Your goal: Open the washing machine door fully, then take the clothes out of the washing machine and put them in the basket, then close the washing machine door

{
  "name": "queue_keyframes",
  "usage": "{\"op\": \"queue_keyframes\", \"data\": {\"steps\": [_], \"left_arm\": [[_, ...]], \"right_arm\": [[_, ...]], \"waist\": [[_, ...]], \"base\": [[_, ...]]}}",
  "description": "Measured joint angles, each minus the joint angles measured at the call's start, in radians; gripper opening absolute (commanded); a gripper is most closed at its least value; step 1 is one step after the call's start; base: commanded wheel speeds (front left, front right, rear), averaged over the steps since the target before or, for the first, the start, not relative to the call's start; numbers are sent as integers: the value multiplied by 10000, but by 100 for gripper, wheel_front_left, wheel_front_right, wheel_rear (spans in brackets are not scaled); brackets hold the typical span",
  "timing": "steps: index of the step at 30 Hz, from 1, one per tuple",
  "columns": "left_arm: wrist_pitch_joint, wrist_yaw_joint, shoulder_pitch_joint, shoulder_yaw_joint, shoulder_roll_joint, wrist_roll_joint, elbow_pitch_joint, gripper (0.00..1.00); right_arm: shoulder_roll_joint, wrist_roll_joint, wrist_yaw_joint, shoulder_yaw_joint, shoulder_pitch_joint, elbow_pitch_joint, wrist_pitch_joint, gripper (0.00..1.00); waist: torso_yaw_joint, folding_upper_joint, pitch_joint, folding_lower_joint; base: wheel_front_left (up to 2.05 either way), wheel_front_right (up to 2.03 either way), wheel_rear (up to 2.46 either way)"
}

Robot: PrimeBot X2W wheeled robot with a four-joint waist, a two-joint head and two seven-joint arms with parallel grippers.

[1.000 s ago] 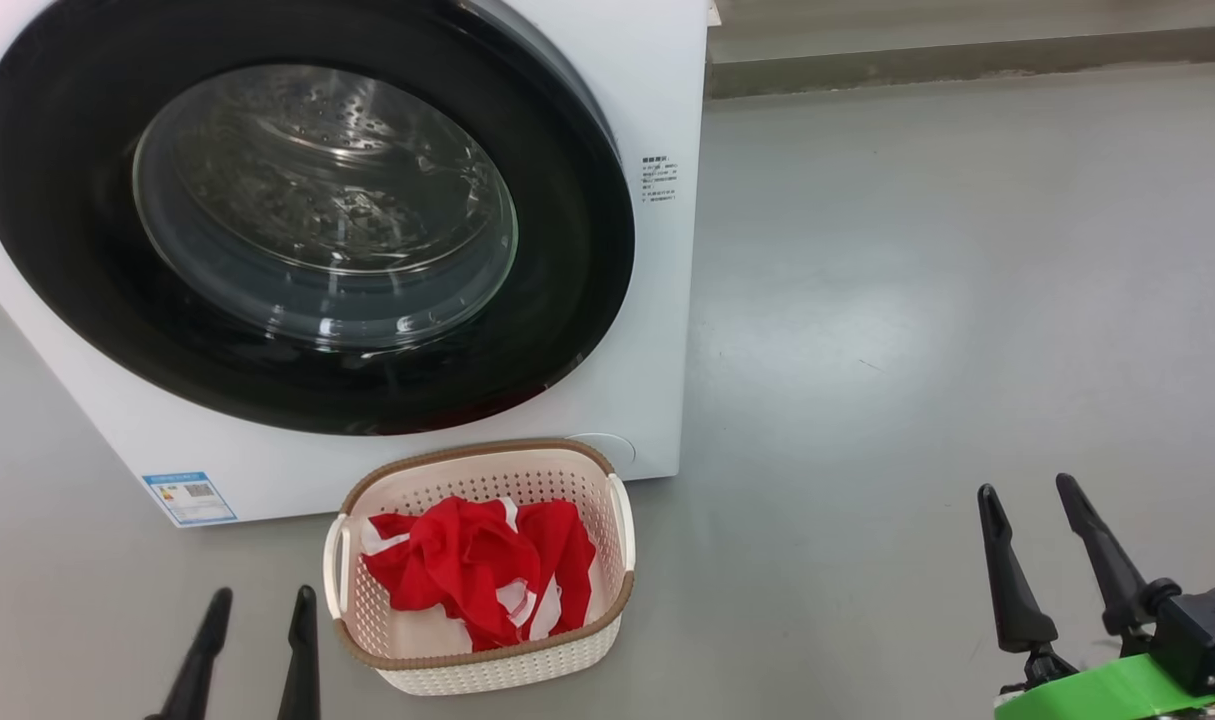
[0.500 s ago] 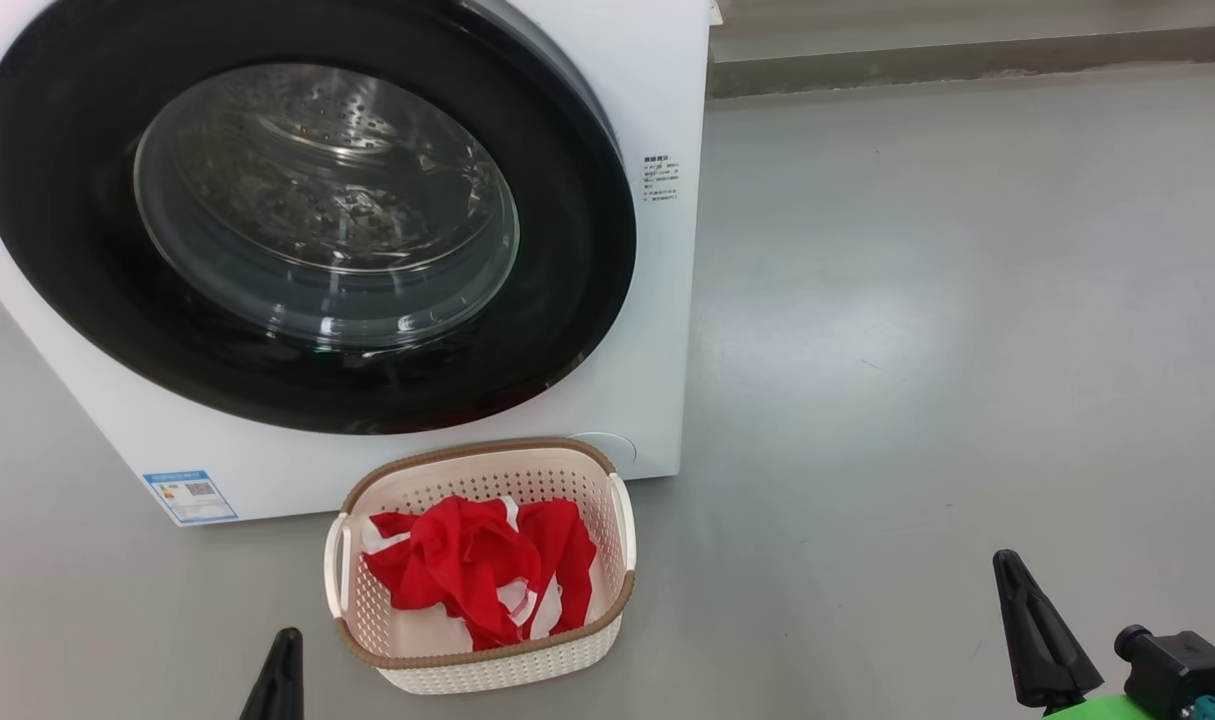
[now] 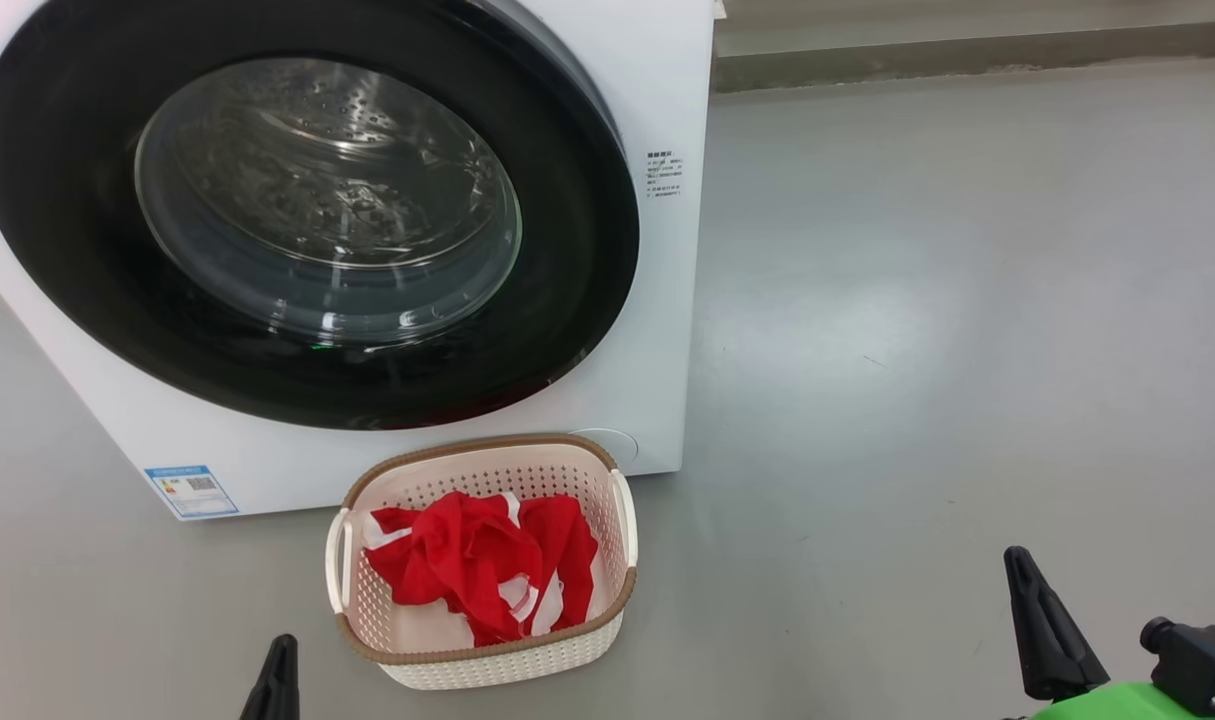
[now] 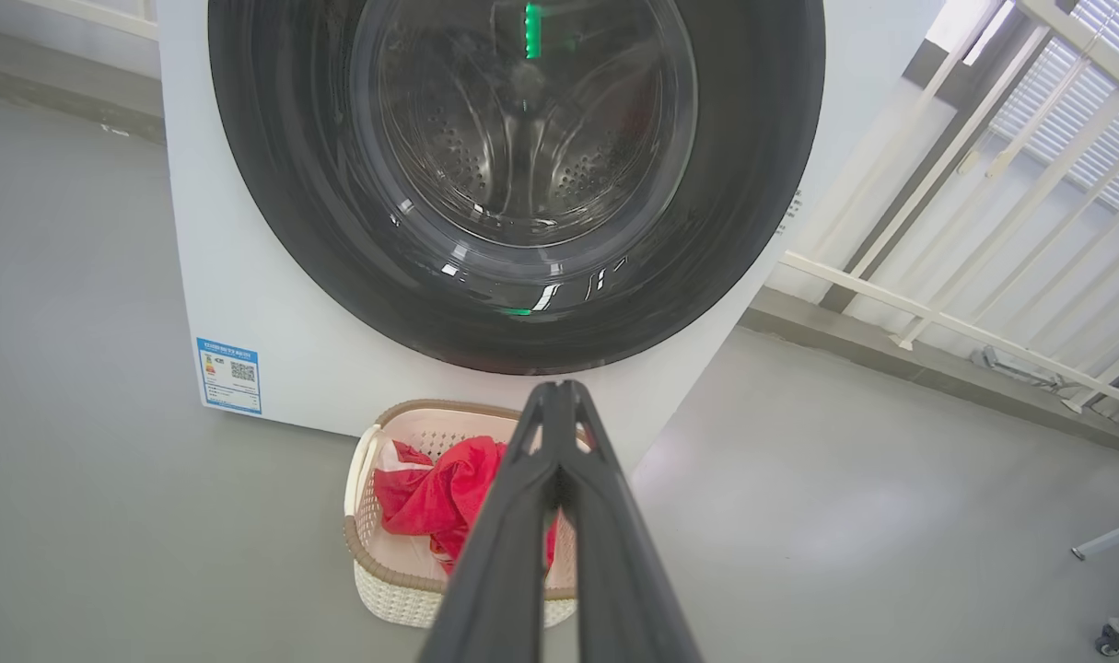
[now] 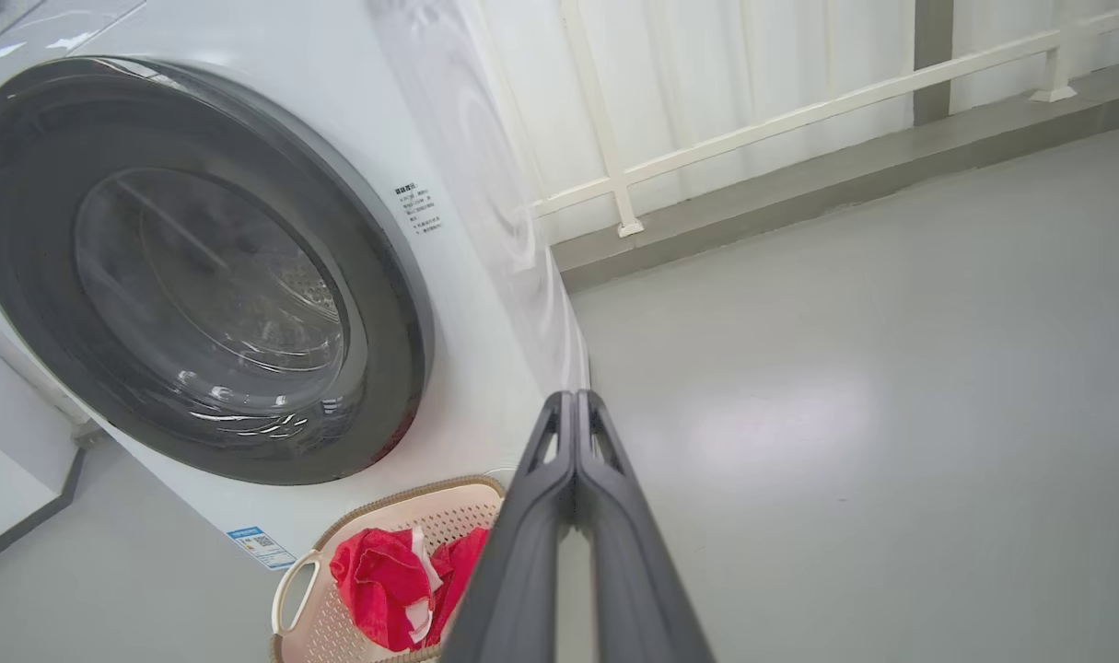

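Observation:
The washing machine stands at the upper left, white, with a blue label low on its front. The washing machine door, with its black rim and clear glass, lies flat against the front, and the steel drum shows through the glass. In front of the machine sits the basket with the red and white clothes inside. My left gripper is shut with nothing in it, back from the basket; one finger pokes up left of the basket. My right gripper is shut and empty, far right of the basket.
Grey floor spreads wide to the right of the machine. A low kerb runs along the back, with a white railing above it. A green band wraps my right wrist.
Both grippers have sunk toward the bottom edge of the head view, from two spread fingers each to a single finger showing. The door, basket and clothes have stayed put.

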Motion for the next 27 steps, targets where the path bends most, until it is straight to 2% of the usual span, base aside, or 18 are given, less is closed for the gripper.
{"op": "queue_keyframes", "data": {"steps": [27], "left_arm": [[704,0,-479,27,10,-2828,242,0]], "right_arm": [[-6,2721,0,-134,-375,178,755,0]], "waist": [[69,0,82,-1]], "base": [[0,0,0]]}}
